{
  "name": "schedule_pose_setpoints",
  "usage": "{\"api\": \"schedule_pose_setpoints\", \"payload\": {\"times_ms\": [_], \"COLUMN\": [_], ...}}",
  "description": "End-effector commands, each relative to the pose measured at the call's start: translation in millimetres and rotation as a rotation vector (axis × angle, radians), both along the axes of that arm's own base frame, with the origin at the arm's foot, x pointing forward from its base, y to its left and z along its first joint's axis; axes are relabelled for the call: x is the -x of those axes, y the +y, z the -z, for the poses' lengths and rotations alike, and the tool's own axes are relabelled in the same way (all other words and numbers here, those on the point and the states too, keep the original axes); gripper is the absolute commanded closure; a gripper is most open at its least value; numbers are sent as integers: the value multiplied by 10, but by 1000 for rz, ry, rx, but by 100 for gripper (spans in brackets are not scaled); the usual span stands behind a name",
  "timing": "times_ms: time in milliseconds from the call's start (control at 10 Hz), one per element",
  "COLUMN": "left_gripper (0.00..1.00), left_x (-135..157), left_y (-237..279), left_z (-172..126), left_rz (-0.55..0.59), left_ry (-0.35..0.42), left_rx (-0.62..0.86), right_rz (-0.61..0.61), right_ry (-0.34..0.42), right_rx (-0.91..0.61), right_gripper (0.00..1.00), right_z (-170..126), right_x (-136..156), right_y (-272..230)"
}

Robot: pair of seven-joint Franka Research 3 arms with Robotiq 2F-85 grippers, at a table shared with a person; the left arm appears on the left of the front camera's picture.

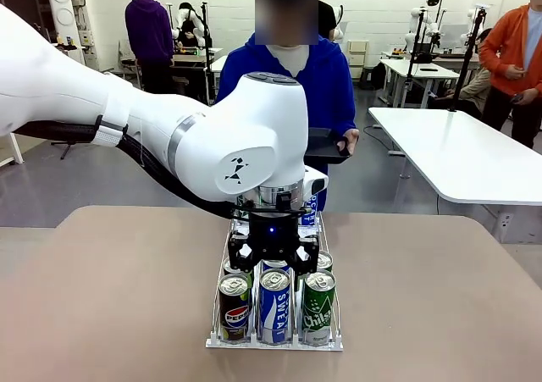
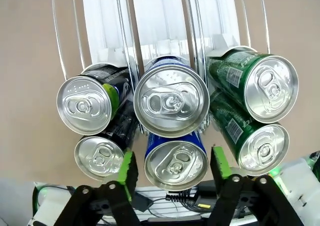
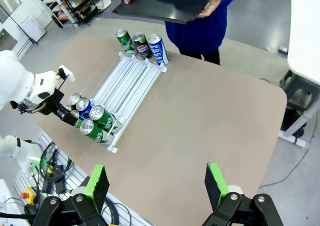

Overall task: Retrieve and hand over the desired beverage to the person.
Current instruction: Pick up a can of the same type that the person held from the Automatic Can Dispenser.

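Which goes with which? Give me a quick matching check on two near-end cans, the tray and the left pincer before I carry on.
Things:
1. Pepsi can
2. green Chilsung can
3. black tray
4. left pincer

Places:
A. held by the person
B. near end of the rack, robot's right lane
C. over the middle lane, near end
D. near end, robot's left lane

Pairs: 1-D, 2-B, 3-A, 4-C.
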State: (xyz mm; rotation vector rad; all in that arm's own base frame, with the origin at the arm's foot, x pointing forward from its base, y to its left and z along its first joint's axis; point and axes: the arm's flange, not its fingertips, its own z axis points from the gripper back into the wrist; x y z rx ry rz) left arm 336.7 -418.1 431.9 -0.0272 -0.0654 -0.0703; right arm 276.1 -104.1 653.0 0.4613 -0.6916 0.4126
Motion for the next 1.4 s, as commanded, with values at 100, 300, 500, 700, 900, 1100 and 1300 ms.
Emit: {"api": "schedule_pose_setpoints", "payload": {"times_ms": [100,300,500,700,900,1100,1300], "left_gripper": [100,92,100,100,100,100,100], "left_x": [-6,-2,1,92,217,275,222], "left_y": [-40,-42,-39,-24,68,128,166], "left_z": [-30,-31,-63,-566,-1510,-2201,-2731], "left_rz": [-7,-6,-2,35,25,6,-24], "left_ry": [-4,9,15,-9,-89,-145,-169], "left_rx": [-25,-28,-33,-61,-8,4,29], "right_rz": [-14,-14,-14,-14,-14,-14,-14], "right_ry": [-4,-4,-4,-4,-4,-4,-4], "right_rx": [-8,-8,-8,-8,-8,-8,-8], "right_gripper": [0,0,0,0,0,0,0], "right_z": [8,8,8,8,8,8,8], "right_x": [-3,-3,-3,-3,-3,-3,-3], "right_y": [11,11,11,11,11,11,11]}}
